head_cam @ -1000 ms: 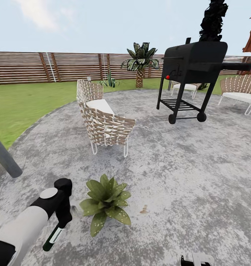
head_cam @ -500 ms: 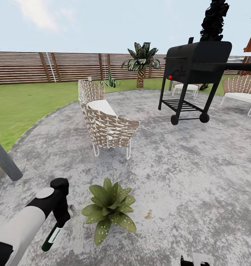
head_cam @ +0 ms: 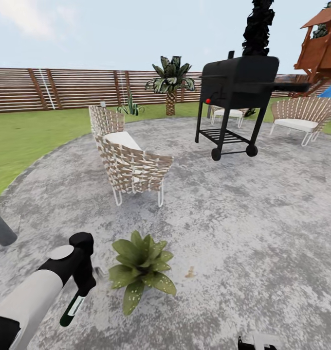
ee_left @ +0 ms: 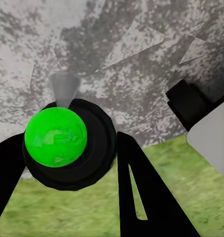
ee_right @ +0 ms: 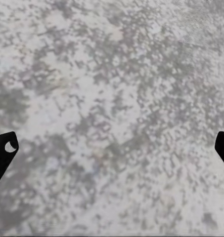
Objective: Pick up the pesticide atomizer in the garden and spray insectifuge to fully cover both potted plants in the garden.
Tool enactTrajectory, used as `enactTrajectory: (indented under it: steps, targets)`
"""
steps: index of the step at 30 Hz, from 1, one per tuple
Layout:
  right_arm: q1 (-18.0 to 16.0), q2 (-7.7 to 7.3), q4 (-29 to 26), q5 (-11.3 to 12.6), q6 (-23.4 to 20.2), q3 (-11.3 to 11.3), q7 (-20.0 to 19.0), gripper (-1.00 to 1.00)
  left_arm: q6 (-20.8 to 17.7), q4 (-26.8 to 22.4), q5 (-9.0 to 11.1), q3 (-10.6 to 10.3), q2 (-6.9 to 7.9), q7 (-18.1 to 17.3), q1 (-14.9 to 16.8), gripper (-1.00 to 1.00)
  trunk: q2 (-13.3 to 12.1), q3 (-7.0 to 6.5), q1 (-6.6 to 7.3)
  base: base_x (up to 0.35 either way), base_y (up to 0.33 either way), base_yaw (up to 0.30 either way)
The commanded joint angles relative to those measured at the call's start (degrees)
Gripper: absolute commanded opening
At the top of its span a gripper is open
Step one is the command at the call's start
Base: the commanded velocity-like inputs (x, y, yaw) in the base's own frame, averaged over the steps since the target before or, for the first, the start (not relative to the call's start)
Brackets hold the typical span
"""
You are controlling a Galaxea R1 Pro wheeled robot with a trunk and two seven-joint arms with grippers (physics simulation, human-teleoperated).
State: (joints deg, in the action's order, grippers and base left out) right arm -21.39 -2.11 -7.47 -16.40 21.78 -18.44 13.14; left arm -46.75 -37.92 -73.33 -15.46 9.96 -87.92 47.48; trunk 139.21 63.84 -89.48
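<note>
Lower left of the head view: the left end effector [head_cam: 80,287] grips the atomizer [head_cam: 72,309], angled down just beside a potted plant [head_cam: 140,268] on the grey patio [head_cam: 243,233]. The right end effector [ee_right: 112,148] hangs with jaws wide apart over the stone.

Your left arm [head_cam: 31,304] reaches in from the lower left of the head view, white forearm leading to a black wrist, angled forward and down. Your left gripper [head_cam: 80,287] points downward with its jaws closed on the pesticide atomizer [head_cam: 72,308], which hangs tilted below them; the left wrist view shows its round green end [ee_left: 56,138] between the dark fingers [ee_left: 141,192]. Your right gripper [ee_right: 112,148] faces the ground, jaws spread wide with nothing between them.
</note>
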Motion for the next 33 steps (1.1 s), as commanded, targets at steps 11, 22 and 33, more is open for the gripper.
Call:
enactTrajectory:
  steps: [11, 22, 33]
  targets:
    - [-0.1, -0.09, 0.1, -0.6, 0.1, -0.5, 0.2, 1.00, -0.1, -0.3, -0.6, -0.6, -2.94, -2.1, 1.3, -1.00, 0.0, 0.05, 0.01, 0.116, 0.184, -0.183]
    - [-0.1, -0.09, 0.1, -0.6, 0.2, -0.5, 0.2, 1.00, 0.1, 0.1, -1.0, -0.5, -1.54, -2.1, 3.6, -1.00, 0.0, 0.02, 0.01, 0.001, 0.001, -0.267]
    - [-0.1, -0.26, 0.1, -0.7, 0.2, -0.5, 0.1, 1.00, 0.0, 0.0, -1.0, -0.7, -0.76, -2.1, 3.2, -1.00, 0.0, -0.07, 0.01, -0.147, 0.232, -0.091]
